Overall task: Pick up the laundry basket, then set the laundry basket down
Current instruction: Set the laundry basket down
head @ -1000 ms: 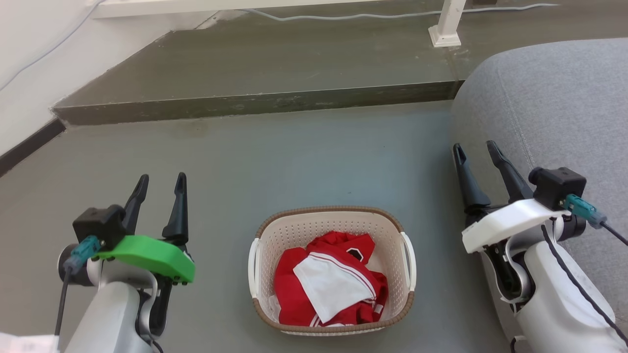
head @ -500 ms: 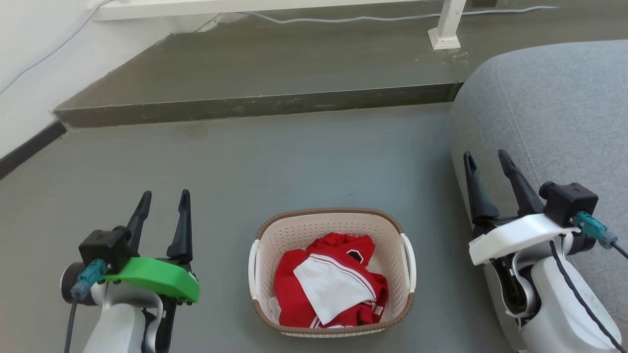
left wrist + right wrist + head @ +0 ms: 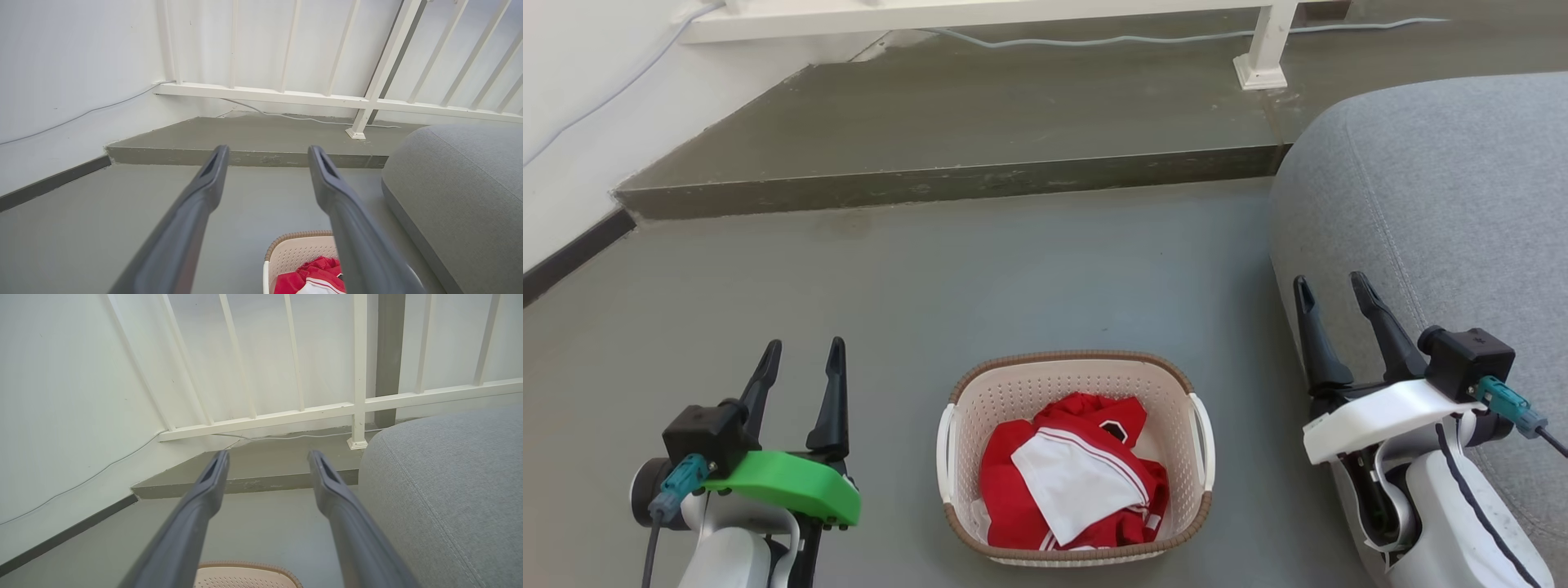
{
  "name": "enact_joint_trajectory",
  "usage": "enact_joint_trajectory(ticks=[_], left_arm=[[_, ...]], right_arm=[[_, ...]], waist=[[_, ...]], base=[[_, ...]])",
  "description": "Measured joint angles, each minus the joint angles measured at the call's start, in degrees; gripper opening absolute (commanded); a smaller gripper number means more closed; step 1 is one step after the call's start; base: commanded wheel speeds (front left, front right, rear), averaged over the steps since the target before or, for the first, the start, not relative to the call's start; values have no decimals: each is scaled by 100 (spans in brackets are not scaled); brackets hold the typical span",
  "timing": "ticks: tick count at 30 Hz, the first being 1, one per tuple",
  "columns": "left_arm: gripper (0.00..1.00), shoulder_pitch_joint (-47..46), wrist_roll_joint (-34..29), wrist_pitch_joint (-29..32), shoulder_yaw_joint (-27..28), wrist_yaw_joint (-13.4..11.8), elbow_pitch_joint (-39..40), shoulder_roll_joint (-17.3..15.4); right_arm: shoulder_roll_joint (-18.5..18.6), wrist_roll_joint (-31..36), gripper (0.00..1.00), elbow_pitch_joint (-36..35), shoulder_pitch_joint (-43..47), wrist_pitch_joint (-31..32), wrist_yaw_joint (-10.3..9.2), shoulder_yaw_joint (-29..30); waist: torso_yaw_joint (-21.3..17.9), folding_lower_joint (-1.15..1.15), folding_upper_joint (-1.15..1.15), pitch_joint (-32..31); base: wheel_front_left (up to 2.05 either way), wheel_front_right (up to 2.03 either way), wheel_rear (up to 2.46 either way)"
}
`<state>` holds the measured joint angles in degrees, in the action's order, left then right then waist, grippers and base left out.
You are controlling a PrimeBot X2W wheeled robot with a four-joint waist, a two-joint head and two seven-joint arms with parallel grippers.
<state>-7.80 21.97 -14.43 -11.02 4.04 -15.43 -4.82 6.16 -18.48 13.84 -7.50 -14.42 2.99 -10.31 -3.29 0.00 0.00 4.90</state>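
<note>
The laundry basket (image 3: 1072,357) sits on the floor (image 3: 1013,278) right in front of the robot, between its two arms. It holds red clothes (image 3: 1005,469) with a white piece (image 3: 1074,478) on top. It has a white handle (image 3: 944,453) on each side, and I think that is why one arm is on each side: one for each handle.

The left gripper (image 3: 805,345) is off to the basket's left and the right gripper (image 3: 1329,280) is off to its right. Both are apart from it and touch nothing. Each one has its two fingers (image 3: 832,400) spread wide with nothing in between (after letting go of the handles, I would guess). The fingers point away from the robot, not down at the handles, and the arms have drawn back, so the basket has likely been picked up and set down already.

The floor is smooth, flat and grey, a good place for a basket to stand. On the right, close by the right gripper, is a big soft grey cushion (image 3: 1437,188). Farther off, the floor goes up one low step (image 3: 947,180). Behind the step stands a white railing (image 3: 286,96) with a thin cable (image 3: 1094,38) along its bottom. A pale wall (image 3: 564,122) is on the left.
</note>
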Motion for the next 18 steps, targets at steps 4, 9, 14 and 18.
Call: enact_joint_trajectory(ticks=[4, 9, 14, 18], left_arm=[[100, 29, -127, 0, 47, 47, 37, 20], [100, 91, -172, 0, 123, 57, 77, 45], [100, 103, -205, 0, 155, 100, 82, 74], [100, 104, -218, 0, 180, 107, 89, 96]], right_arm=[[-52, 49, 100, -14, 28, -1, 29, 52], [-69, 97, 100, -18, 105, 0, 60, 86], [-83, 142, 100, -26, 105, 0, 104, 132], [-96, 158, 100, -33, 107, 0, 121, 198]], waist=[[-5, 0, 0, -13], [-6, 0, 0, -17], [-2, 0, 0, -12], [6, 0, 0, -3]], base=[[0, 0, 0], [0, 0, 0], [0, 0, 0], [0, 0, 0]])
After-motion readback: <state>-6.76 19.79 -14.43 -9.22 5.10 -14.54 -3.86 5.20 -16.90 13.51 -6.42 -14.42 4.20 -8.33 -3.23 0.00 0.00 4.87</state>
